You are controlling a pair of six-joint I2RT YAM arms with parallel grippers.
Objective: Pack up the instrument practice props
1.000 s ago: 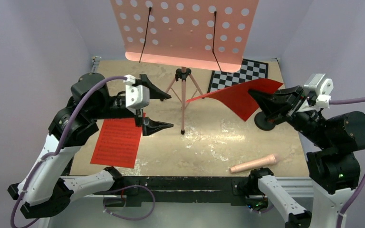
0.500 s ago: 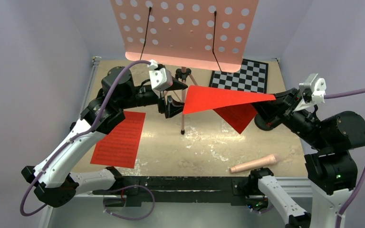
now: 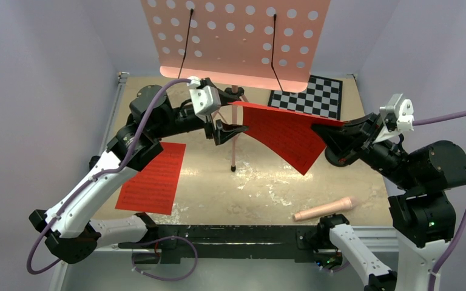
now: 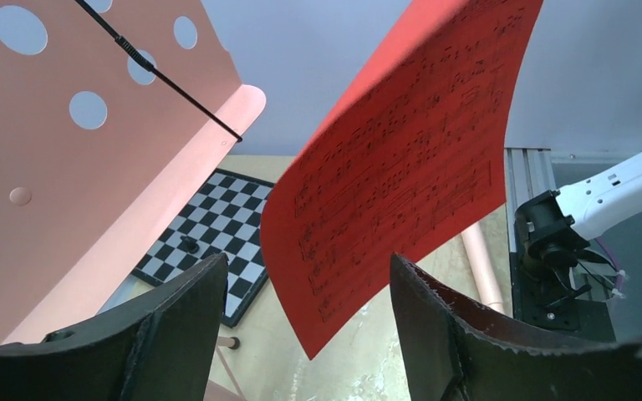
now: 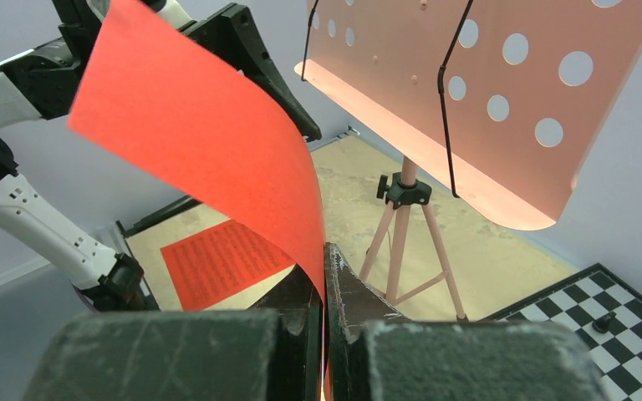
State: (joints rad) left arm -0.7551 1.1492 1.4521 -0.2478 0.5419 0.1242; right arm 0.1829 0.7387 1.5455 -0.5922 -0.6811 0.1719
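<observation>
The pink music stand [image 3: 236, 36] rises at the back on its tripod [image 3: 234, 136], its perforated tray [image 4: 75, 159] seen close in the left wrist view. My right gripper [image 3: 323, 131] is shut on one edge of a red sheet-music page [image 3: 282, 134], which hangs curved in the air [image 5: 217, 142]. My left gripper [image 3: 233, 115] is open at the page's far end. The page's lower corner [image 4: 334, 309] hangs between the left fingers without touching them. Another red page [image 3: 151, 179] lies flat at the table's left. The black round-base mic stand [image 3: 338, 160] is partly hidden behind my right gripper. A microphone shows.
A black-and-white chessboard [image 3: 306, 96] lies at the back right with a small dark piece [image 4: 189, 246] on it. The pale pink microphone [image 3: 324, 209] rests near the front right edge. Grey walls close in the table on three sides.
My left gripper swung up and right from above the flat page to the held page's free end, its jaws narrowing a little. The right gripper turned the held page, which now droops broadside.
</observation>
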